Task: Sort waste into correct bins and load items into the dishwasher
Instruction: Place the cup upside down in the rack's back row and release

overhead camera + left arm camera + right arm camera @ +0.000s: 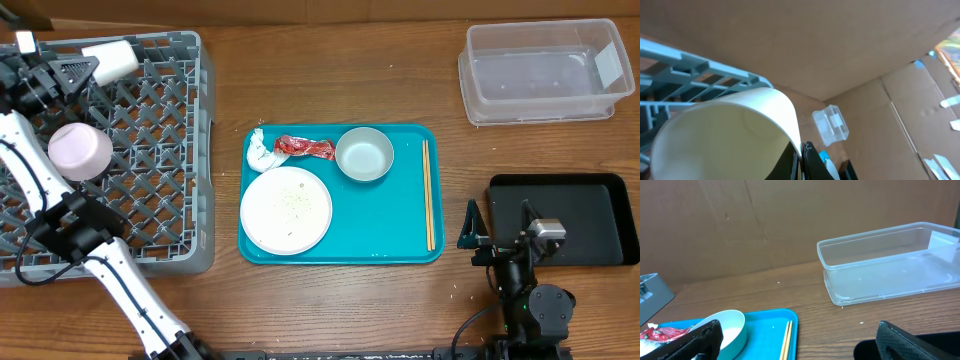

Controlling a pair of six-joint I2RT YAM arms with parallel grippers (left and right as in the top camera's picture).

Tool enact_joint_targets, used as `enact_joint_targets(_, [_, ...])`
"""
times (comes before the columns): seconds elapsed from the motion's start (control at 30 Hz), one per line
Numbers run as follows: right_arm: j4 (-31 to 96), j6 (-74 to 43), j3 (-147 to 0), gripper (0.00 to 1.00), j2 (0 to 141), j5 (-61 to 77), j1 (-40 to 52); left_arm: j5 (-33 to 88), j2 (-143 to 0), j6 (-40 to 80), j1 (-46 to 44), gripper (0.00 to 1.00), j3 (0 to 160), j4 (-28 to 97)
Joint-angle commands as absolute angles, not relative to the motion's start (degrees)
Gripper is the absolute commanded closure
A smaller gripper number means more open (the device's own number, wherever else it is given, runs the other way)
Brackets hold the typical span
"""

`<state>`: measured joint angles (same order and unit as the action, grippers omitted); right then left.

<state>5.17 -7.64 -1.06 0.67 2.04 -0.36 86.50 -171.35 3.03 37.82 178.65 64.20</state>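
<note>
Reader: Table from above, what lies where?

Describer: On a wooden table (330,305), a grey dish rack (160,205) fills the 9 o'clock side. A teal tray (385,225) sits at the centre. A clear plastic bin (540,108) stands at 1 o'clock and a black bin (590,220) at 4 o'clock.

Reader: What is on the tray?

Describer: A white plate (286,209) lies at its 8 o'clock and a small pale bowl (364,154) at its 12 o'clock. A red wrapper (305,148) and a crumpled white tissue (262,152) lie at 11 and 10 o'clock, touching each other. A pair of chopsticks (429,195) runs along the 3 o'clock edge.

Reader: And the arms?

Describer: The left gripper (88,68) is over the rack's 11 o'clock corner, pinching a white cup (112,60) that is tipped on its side. Whether the cup touches the rack cannot be told. From the left wrist camera, the cup's open mouth (725,135) fills the lower half, with two dark fingers pinching its rim at 5 o'clock. A pink cup (80,150) rests in the rack towards 9 o'clock. The right gripper (472,228) hangs at the black bin's 9 o'clock edge. In the right wrist view its fingers (695,340) are spread wide. The tray corner, bowl and chopsticks show between them, and the clear bin sits at 2 o'clock.
</note>
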Motion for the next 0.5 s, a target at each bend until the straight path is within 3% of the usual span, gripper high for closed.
enact_joint_targets(0.0, [4.8, -7.4, -0.4, 0.00, 0.2, 1.4, -0.4, 81.8, -171.6, 3.2, 37.5, 0.96, 178.8, 65.1])
enact_joint_targets(0.47, [4.8, -7.4, -0.4, 0.00, 0.2, 1.4, -0.4, 73.9, -172.2, 4.8, 40.3, 0.96, 176.7, 70.5])
